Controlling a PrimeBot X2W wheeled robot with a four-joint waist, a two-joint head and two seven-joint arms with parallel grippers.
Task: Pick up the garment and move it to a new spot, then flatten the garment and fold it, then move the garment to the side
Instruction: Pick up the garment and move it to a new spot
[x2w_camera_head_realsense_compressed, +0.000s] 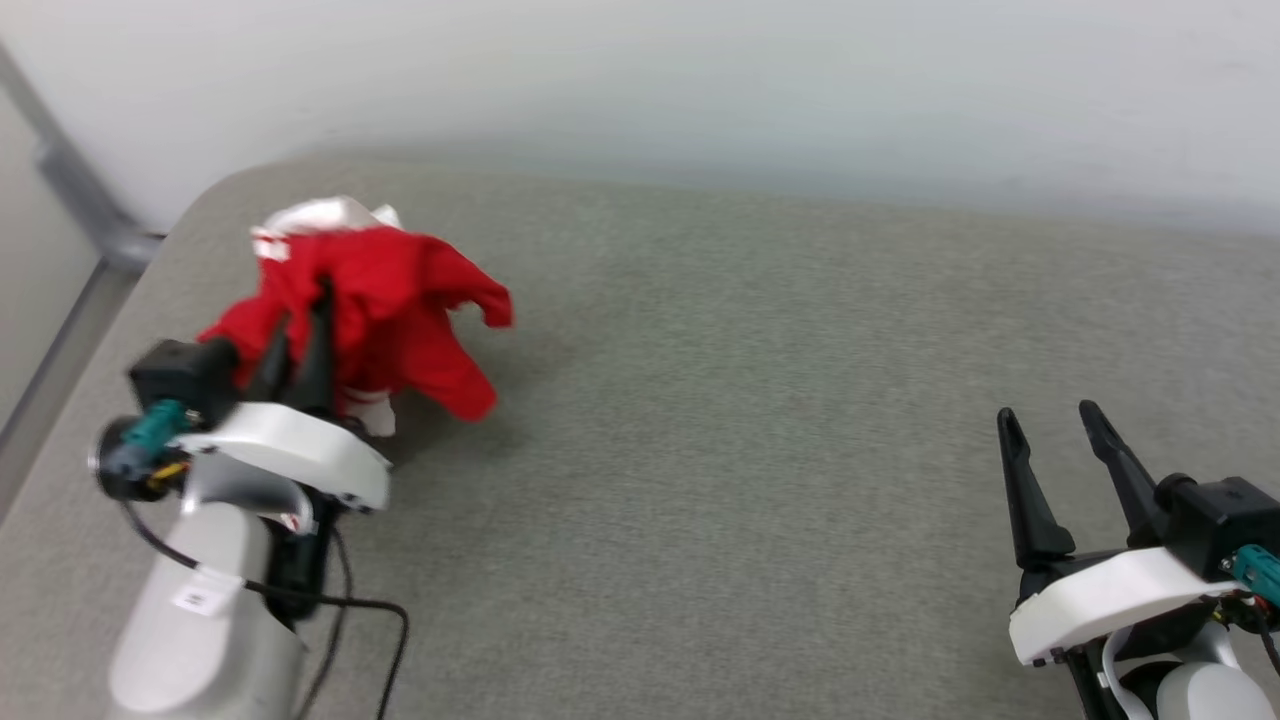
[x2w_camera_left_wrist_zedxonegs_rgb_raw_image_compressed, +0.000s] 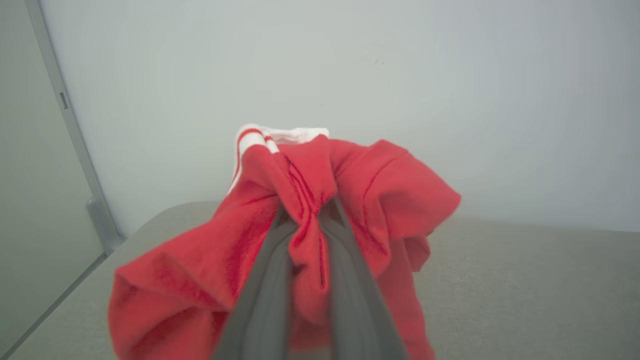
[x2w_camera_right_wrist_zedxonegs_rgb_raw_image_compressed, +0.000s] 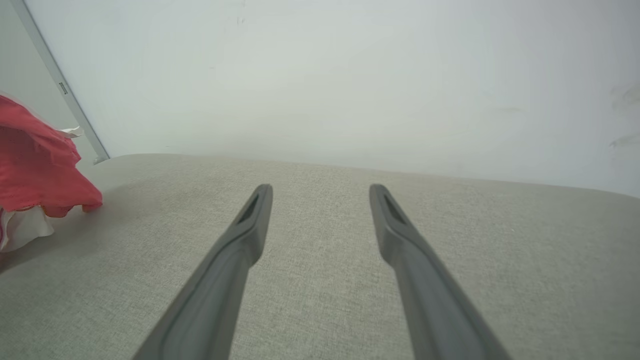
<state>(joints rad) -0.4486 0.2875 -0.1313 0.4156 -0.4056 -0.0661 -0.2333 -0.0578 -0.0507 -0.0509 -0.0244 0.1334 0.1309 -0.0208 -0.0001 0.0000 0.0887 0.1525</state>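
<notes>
The garment (x2w_camera_head_realsense_compressed: 390, 300), red with white striped sleeve trim, hangs bunched from my left gripper (x2w_camera_head_realsense_compressed: 305, 300) at the left of the grey cushioned surface, its lower folds near or touching the surface. In the left wrist view the garment (x2w_camera_left_wrist_zedxonegs_rgb_raw_image_compressed: 350, 190) is pinched between the two dark fingers, and my left gripper (x2w_camera_left_wrist_zedxonegs_rgb_raw_image_compressed: 307, 207) is shut on a fold of it. My right gripper (x2w_camera_head_realsense_compressed: 1048, 415) stands open low at the right, nothing between its fingers. The right wrist view shows the right gripper (x2w_camera_right_wrist_zedxonegs_rgb_raw_image_compressed: 320, 192) open over bare fabric, with the garment (x2w_camera_right_wrist_zedxonegs_rgb_raw_image_compressed: 35, 165) far to its left.
The grey cushioned surface (x2w_camera_head_realsense_compressed: 750, 400) stretches wide between the two arms. A pale wall (x2w_camera_head_realsense_compressed: 700, 80) runs behind it. A grey metal frame (x2w_camera_head_realsense_compressed: 80, 190) stands at the far left corner, past the surface's rounded edge.
</notes>
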